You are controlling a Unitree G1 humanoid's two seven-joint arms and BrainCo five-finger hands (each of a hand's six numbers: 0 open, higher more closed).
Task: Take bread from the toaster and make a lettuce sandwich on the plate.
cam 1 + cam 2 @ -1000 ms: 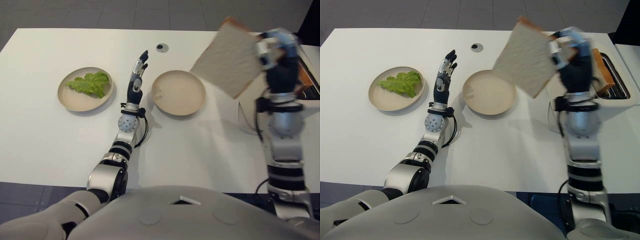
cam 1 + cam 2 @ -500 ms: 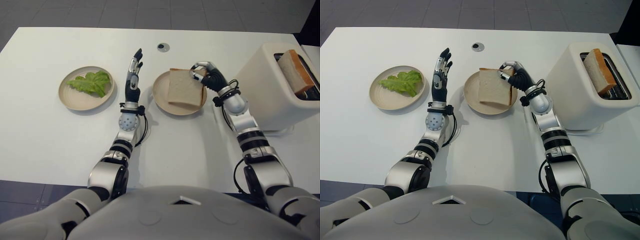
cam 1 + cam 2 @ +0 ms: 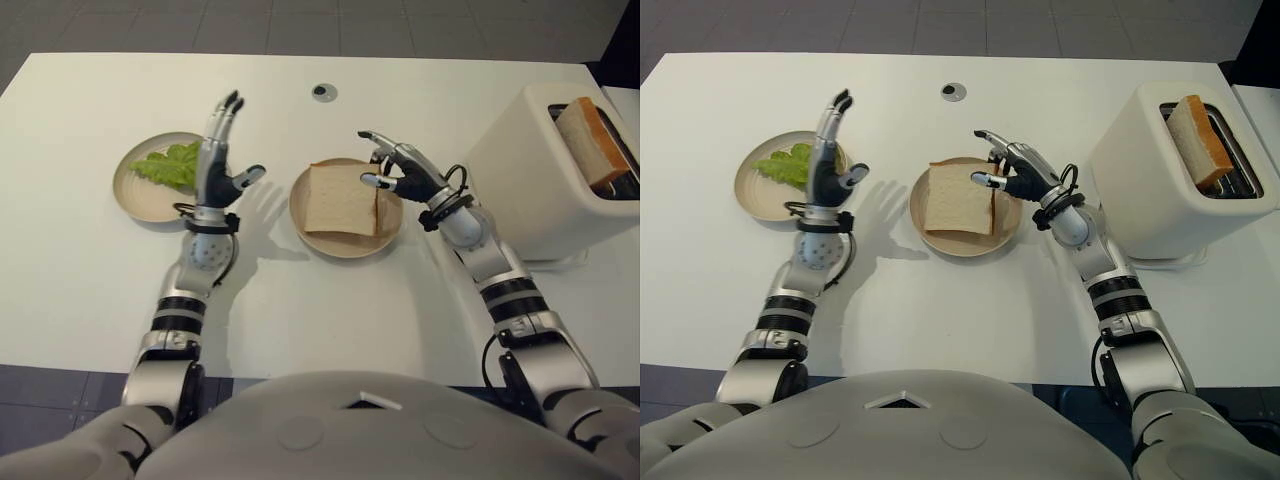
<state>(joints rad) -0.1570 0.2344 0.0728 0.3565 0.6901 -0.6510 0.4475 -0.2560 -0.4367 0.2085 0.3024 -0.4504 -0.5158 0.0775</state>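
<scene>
right hand (image 3: 403, 175): fingers about half open, holds nothing; sits over the right rim of the plate, fingertips close to the bread slice's right edge, contact cannot be told
left hand (image 3: 216, 166): flat and open, fingers pointing up, thumb out to the side, holds nothing; raised at the right rim of the lettuce plate
bread slice (image 3: 340, 199): lies flat in the middle of the plate, free of either hand
plate (image 3: 343, 247): round, tan, mid surface, between the two hands
lettuce (image 3: 167, 166): green leaf on the lettuce plate (image 3: 143, 201), partly behind the left hand
toaster (image 3: 520, 180): white, at the right edge of the surface, well right of the plate; second slice (image 3: 590, 138) stands upright in its slot
surface (image 3: 350, 310): white, bare strip along the near edge in front of both plates; open gap between the two plates
far edge: small round hole (image 3: 323, 93) behind the plate, apart from it
</scene>
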